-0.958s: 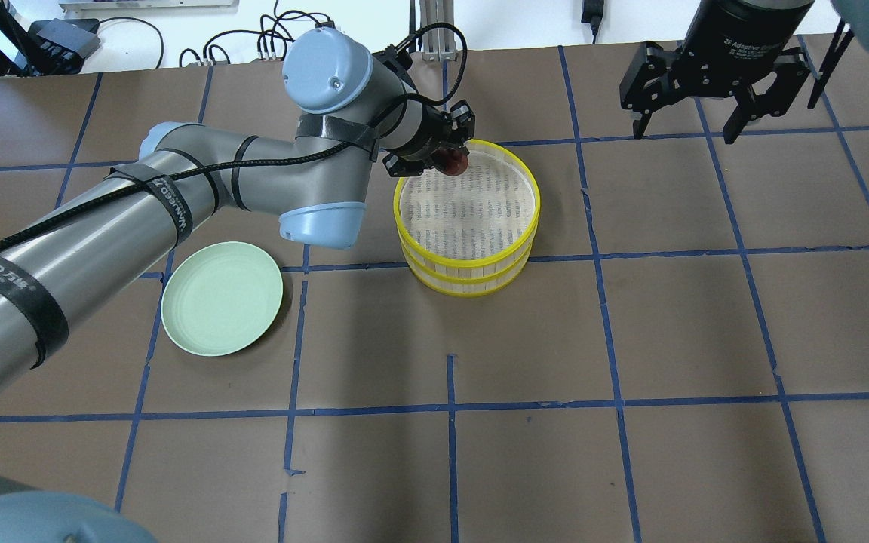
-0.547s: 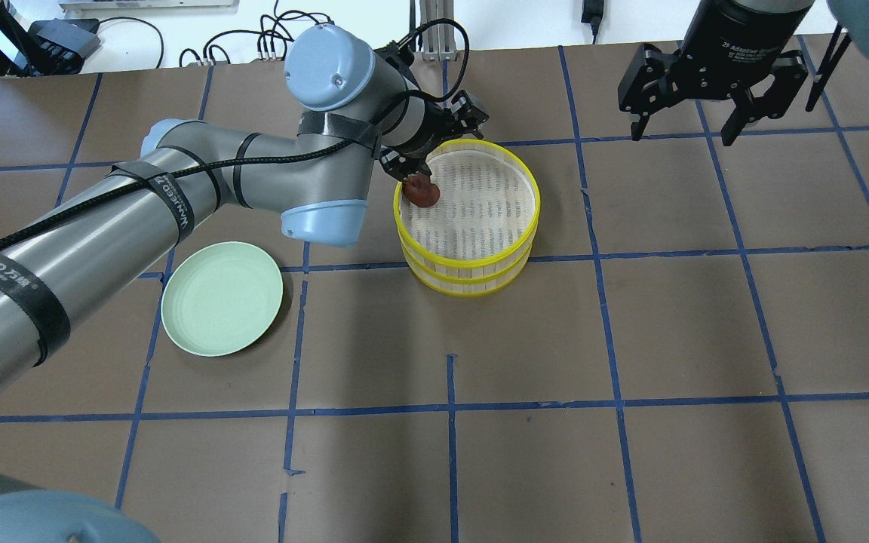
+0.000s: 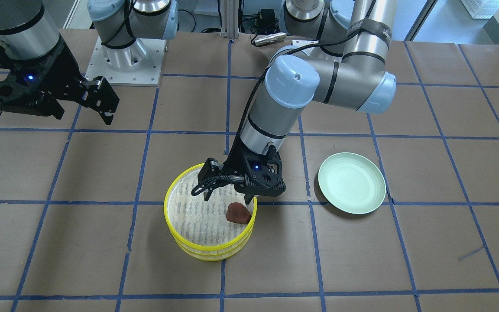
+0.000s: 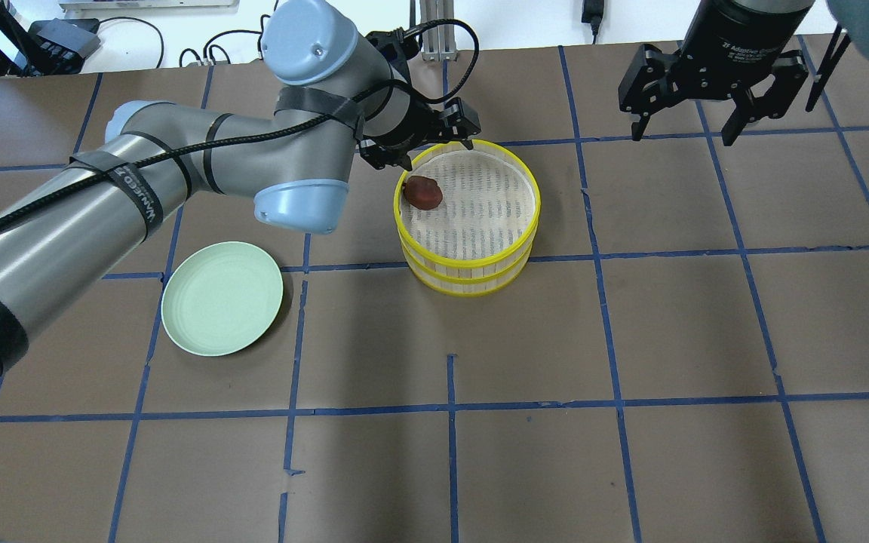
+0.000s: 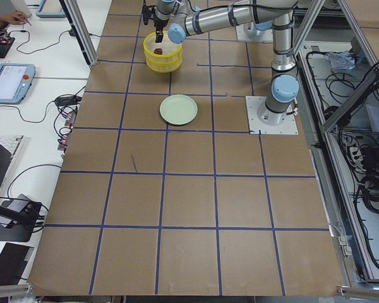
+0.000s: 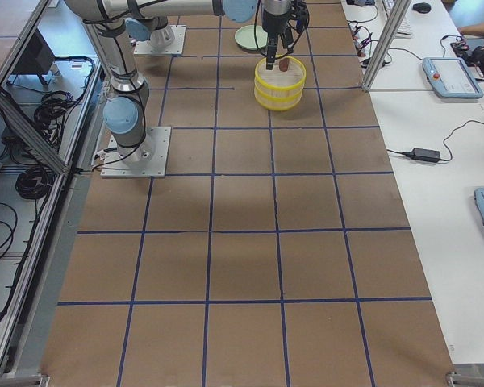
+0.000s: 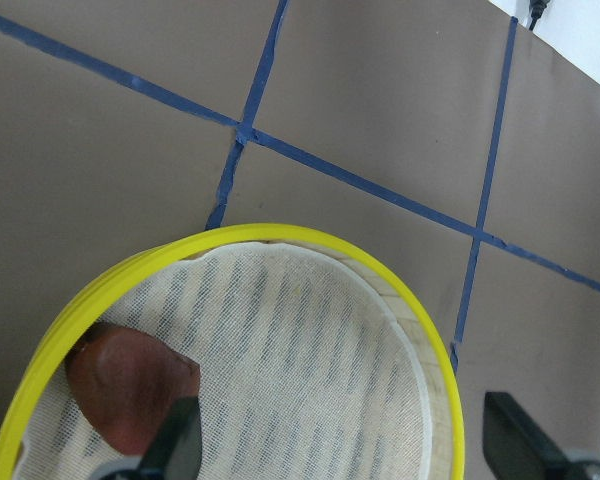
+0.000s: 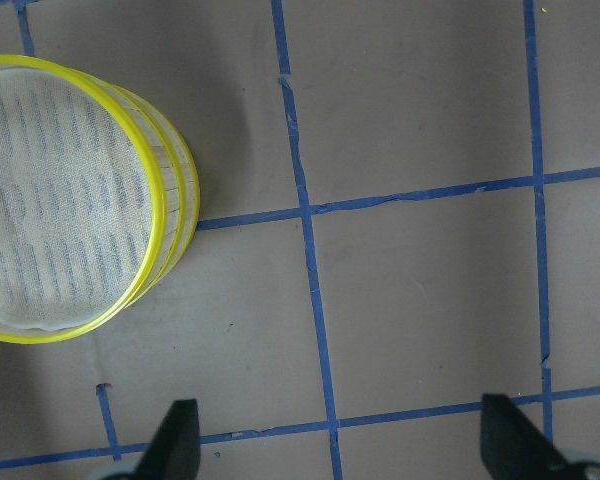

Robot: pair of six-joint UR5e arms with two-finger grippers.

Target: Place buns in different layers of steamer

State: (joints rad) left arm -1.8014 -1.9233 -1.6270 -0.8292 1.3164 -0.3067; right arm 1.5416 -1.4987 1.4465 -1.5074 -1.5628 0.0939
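Past the green plate [image 4: 222, 298], my left gripper [image 4: 438, 154] hangs wide open, holding nothing, over the steamer [image 4: 468, 283]. The reddish-brown bun [image 4: 422, 193] lies in its top layer [image 4: 483, 207], by the rim. Placing looks done, so next I lift clear. My right gripper [image 4: 682, 134] hangs open and empty.

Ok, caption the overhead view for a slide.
Brown bun in the steamer's top layer, open left gripper above it; right gripper open, apart.
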